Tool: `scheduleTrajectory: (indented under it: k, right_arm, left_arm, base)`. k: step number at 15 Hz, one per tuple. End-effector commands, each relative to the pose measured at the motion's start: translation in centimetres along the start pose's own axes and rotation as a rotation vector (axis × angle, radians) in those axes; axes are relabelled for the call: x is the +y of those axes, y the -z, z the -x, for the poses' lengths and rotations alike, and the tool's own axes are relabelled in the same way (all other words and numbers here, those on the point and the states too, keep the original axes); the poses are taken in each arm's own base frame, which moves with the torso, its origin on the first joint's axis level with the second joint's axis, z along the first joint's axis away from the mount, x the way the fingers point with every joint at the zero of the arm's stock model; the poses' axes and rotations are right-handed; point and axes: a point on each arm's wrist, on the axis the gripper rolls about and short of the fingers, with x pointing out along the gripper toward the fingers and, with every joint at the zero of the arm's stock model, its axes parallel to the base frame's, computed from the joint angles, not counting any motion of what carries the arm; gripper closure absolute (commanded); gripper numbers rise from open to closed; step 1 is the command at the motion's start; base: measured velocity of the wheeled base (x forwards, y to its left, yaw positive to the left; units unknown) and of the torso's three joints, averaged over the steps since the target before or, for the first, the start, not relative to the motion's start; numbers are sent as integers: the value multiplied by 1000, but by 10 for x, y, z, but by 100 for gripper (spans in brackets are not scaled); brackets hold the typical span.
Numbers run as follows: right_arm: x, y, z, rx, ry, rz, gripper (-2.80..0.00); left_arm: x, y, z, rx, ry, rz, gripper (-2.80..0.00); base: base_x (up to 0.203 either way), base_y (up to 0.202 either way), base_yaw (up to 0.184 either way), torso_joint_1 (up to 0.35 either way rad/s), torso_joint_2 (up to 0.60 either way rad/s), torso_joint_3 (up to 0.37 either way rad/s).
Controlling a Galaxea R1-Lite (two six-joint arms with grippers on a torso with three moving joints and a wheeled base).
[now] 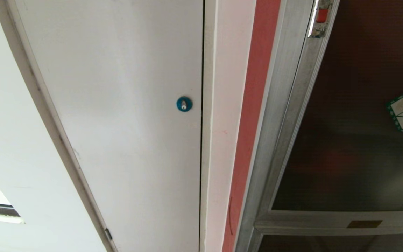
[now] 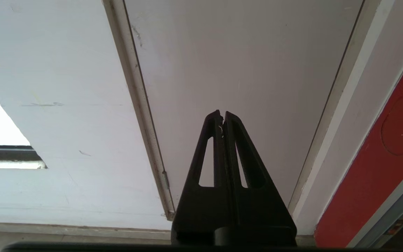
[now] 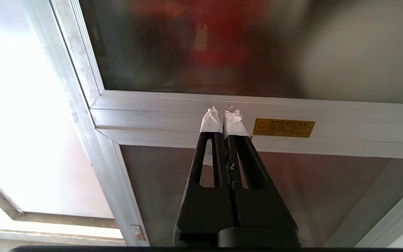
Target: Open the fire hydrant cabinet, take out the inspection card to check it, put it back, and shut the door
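Before the closed door (image 1: 348,140), both my grippers, left (image 2: 222,113) and right (image 3: 223,110), are pinched empty; opening comes first, so I must reach its red latch (image 1: 322,15).

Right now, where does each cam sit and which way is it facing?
Head: on the head, facing the white door with blue lock; the cabinet door at right; no arm shows.
Left wrist: behind the shut left hand, facing that white door.
Right wrist: behind the shut right hand, facing the cabinet frame.
Shared: head and left wrist both show the white door.

Brushed-metal cabinet frame (image 1: 285,115), glossy door (image 1: 355,140)
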Motion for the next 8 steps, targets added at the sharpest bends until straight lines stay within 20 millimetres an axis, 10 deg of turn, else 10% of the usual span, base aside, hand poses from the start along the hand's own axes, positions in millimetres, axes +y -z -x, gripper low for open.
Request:
scheduleTrajectory:
  k: [1,8]
  right_arm:
    - [0,0,0,-2,2,-3,0]
    - [0,0,0,-2,0,0,0]
  left_arm:
    - [0,2,0,6,-1,0,0]
    - [0,2,-1,7,0,0,0]
  base:
    - [0,0,0,0,0,0]
    - [0,0,0,0,0,0]
